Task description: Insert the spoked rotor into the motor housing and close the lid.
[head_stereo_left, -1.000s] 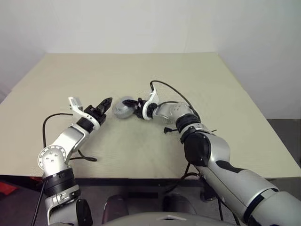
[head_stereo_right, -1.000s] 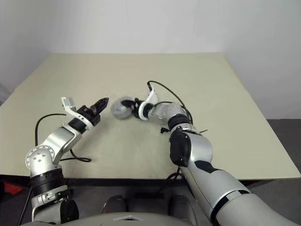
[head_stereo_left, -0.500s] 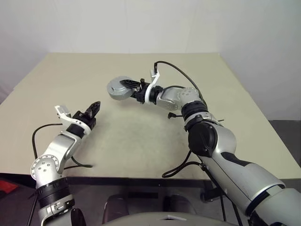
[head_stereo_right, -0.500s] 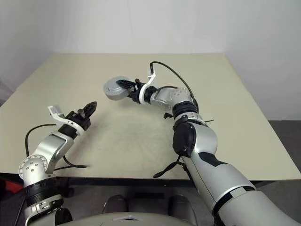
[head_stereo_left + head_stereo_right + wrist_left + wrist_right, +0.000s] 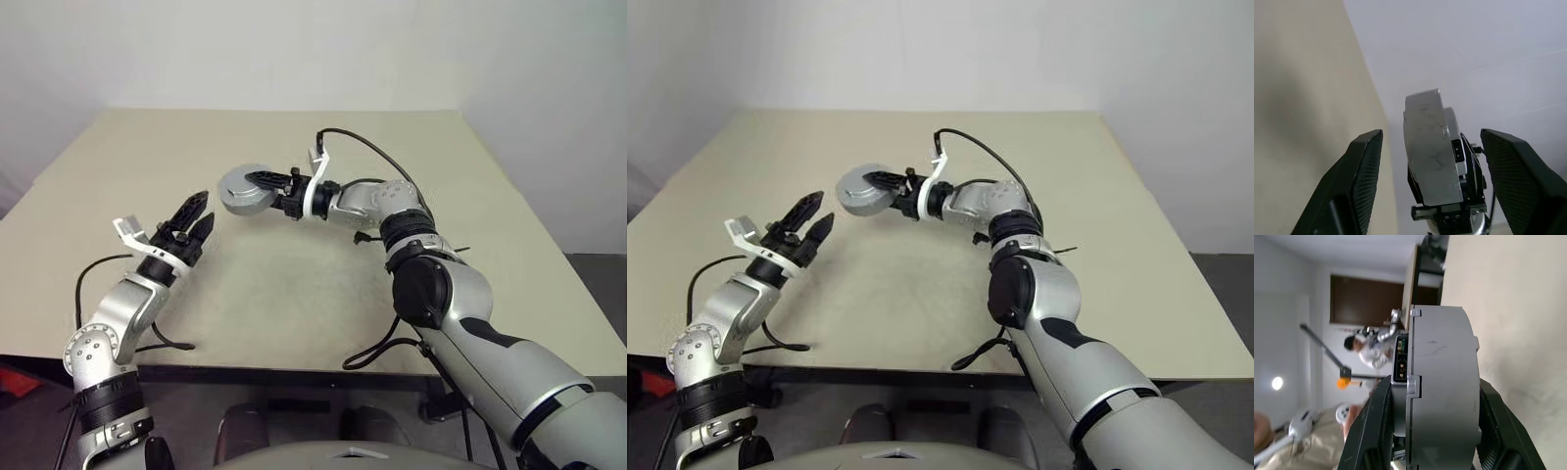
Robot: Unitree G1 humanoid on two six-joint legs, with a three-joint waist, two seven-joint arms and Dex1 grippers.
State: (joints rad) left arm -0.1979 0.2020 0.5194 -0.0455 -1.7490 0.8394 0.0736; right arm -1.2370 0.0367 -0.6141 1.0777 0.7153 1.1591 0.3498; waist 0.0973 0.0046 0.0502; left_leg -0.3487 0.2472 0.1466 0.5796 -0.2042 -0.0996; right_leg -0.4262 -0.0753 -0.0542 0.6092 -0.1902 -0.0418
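Since earlier: right gripper (image 5: pixel 263 186) lifts clenched motor housing (image 5: pixel 238 188) off table; left gripper (image 5: pixel 196 217) now released, empty. Keep housing level.

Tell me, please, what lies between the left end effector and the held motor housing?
Nothing: in the left eye view only bare table separates left end effector from motor housing.

A beige table (image 5: pixel 294 294) stands against plain white walls (image 5: pixel 294 49), grey floor (image 5: pixel 593 269) beside it.

Motor housing (image 5: pixel 240 189) of dull grey metal (faintly scuffed), matt beige table (image 5: pixel 294 284), smooth
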